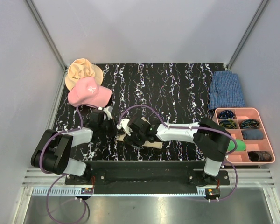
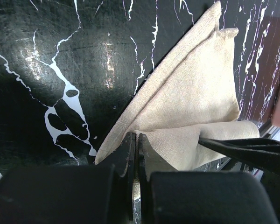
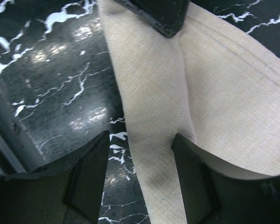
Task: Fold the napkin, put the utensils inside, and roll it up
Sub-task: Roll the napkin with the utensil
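Observation:
The beige napkin [image 1: 152, 143] lies folded and partly rolled near the table's front edge, between my two grippers. My left gripper [image 1: 113, 129] is shut on the napkin's near edge [image 2: 196, 93]; its jaws [image 2: 134, 138] pinch the cloth. My right gripper [image 1: 136, 133] is open, and its fingers straddle the rolled fold of the napkin [image 3: 149, 93], with the right finger pressing into the cloth [image 3: 141, 140]. The left gripper's finger shows at the top of the right wrist view [image 3: 163, 14]. The utensils are hidden.
A pink cap [image 1: 88, 92] lies on a tan floppy hat [image 1: 81, 70] at the back left. A blue checked cloth [image 1: 226, 91] lies at the back right. A pink compartment tray [image 1: 269, 142] with small items stands at the right.

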`<state>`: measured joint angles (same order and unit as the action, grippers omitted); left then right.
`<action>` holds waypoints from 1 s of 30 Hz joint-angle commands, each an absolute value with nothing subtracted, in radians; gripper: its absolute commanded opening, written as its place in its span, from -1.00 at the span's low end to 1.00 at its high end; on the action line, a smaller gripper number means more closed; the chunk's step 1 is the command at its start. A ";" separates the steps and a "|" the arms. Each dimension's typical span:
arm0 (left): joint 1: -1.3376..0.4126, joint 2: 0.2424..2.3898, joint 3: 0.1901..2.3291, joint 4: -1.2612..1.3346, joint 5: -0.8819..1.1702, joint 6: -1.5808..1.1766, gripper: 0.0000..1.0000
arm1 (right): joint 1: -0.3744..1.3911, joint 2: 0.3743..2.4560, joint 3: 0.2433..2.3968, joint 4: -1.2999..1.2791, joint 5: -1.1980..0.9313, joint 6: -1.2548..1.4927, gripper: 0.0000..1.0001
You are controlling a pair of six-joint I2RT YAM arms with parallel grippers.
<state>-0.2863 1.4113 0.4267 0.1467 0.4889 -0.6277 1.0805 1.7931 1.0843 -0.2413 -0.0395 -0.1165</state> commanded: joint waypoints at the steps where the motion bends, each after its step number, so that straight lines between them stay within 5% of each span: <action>1: -0.288 1.416 0.468 0.107 0.457 -0.617 -1.00 | 1.083 1.841 1.077 -0.255 0.118 -0.120 0.32; 8: -0.288 1.419 0.500 0.100 0.462 -0.615 -1.00 | 1.085 1.851 1.051 -0.227 0.233 -0.112 0.29; 13: -0.290 1.422 0.523 0.091 0.468 -0.614 -0.94 | 1.083 1.881 1.057 -0.233 0.218 -0.110 -0.11; 21: -0.269 1.327 0.614 -0.099 0.245 -0.563 0.34 | 1.083 1.879 1.121 -0.360 0.098 -0.071 -0.66; 30: -0.252 1.148 0.499 -0.122 0.175 -0.560 0.43 | 1.063 1.930 1.261 -0.528 -0.136 -0.008 -0.77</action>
<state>-0.2531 1.2186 0.5457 -0.1005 0.2565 -0.5800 1.0737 1.8675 1.2026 -0.3744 0.0311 -0.0578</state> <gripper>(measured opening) 0.721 0.206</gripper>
